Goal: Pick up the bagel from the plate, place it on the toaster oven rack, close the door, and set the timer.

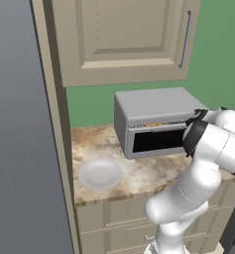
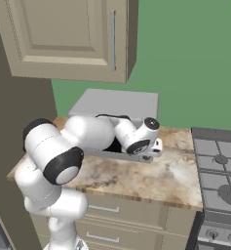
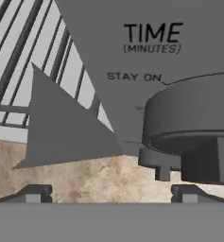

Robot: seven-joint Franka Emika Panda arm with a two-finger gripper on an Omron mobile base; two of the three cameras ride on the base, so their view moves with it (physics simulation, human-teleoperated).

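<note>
On the toaster oven's point(image 1: 153, 121) grey control panel point(image 3: 179, 56), the hand view read "TIME (MINUTES)" in dark capitals, with "STAY ON" printed lower beside a curved dial mark. A round dark grey timer knob point(image 3: 193, 127) stood out from the panel just below that lettering. The claw point(image 3: 111, 193) was released, its two dark fingertips point(image 3: 35, 193) spread wide and grasping nothing, close in front of the knob. Silver bars of the toaster oven rack point(image 3: 33, 61) showed to the left of the panel. A small orange-brown patch at the oven's opening may have been the bagel point(image 1: 153, 124). The pale round plate point(image 1: 100, 174) lay on the marbled counter point(image 1: 139, 173), left of the oven.
</note>
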